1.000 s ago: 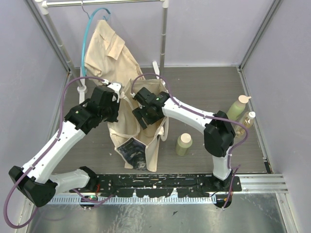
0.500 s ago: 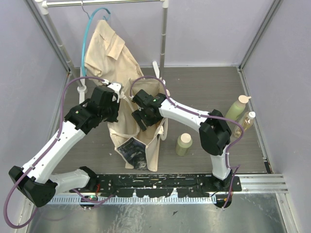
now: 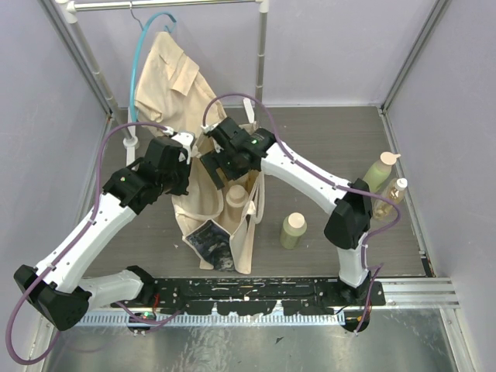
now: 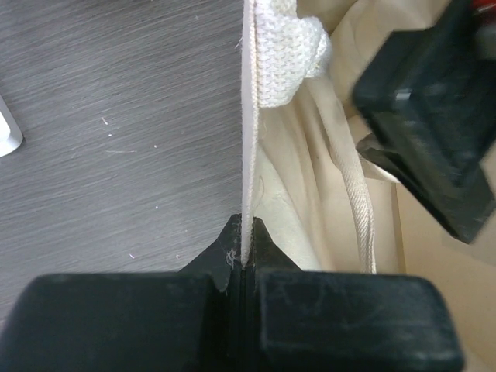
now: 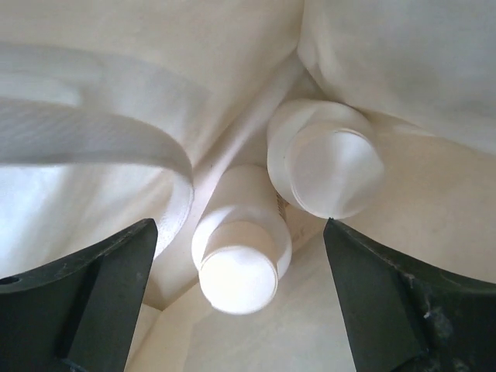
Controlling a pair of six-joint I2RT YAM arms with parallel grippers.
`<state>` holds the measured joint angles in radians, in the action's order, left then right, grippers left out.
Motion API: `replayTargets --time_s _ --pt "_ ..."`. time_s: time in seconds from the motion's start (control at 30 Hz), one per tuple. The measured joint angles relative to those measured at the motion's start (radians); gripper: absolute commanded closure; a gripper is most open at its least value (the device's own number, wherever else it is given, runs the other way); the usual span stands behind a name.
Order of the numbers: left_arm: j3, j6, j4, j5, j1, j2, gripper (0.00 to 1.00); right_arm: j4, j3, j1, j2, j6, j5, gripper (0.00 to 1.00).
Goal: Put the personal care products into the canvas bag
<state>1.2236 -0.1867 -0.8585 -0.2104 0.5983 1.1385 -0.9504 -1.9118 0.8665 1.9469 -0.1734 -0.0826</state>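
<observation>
The cream canvas bag (image 3: 239,244) lies mid-table, its dark printed panel (image 3: 209,240) towards me. My left gripper (image 3: 186,172) is shut on the bag's left rim (image 4: 249,116), holding the mouth apart. Over the mouth hangs my right gripper (image 3: 225,172), open and holding nothing. Two cream-capped bottles lie loose inside the bag below its fingers, one (image 5: 240,256) close and another (image 5: 325,167) beside it; a cap (image 3: 236,195) shows from above. Outside the bag stand a yellow-green bottle (image 3: 293,230), a second one (image 3: 378,172) and a clear amber pump bottle (image 3: 395,191).
A tan shirt (image 3: 174,81) on a teal hanger hangs from the metal rack (image 3: 262,54) behind the bag. Purple walls close in the left, right and back. The arms' mounting rail (image 3: 271,291) runs along the near edge. A bag handle (image 4: 287,54) lies by my left fingers.
My right gripper has opened and drawn up and back from the bag, leaving a cream bottle inside. The left arm has stayed still on the rim.
</observation>
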Motion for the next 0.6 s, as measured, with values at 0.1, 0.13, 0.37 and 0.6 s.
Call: replayTargets --time_s 0.1,0.13,0.37,0.6 --pt "0.0 0.0 0.0 0.002 0.0 0.0 1.0 -0.033 -0.045 0.0 -0.03 0.016 0.016 0.05" --pt "0.0 0.0 0.0 0.002 0.0 0.0 1.0 -0.043 -0.051 0.0 -0.038 0.019 0.019 0.03" --pt "0.0 -0.001 0.001 0.002 0.0 -0.001 1.0 0.008 0.058 -0.023 -0.218 0.028 0.059 0.0" --pt "0.0 -0.003 0.004 0.002 0.0 -0.001 1.0 0.139 0.128 -0.27 -0.442 -0.019 0.115 0.0"
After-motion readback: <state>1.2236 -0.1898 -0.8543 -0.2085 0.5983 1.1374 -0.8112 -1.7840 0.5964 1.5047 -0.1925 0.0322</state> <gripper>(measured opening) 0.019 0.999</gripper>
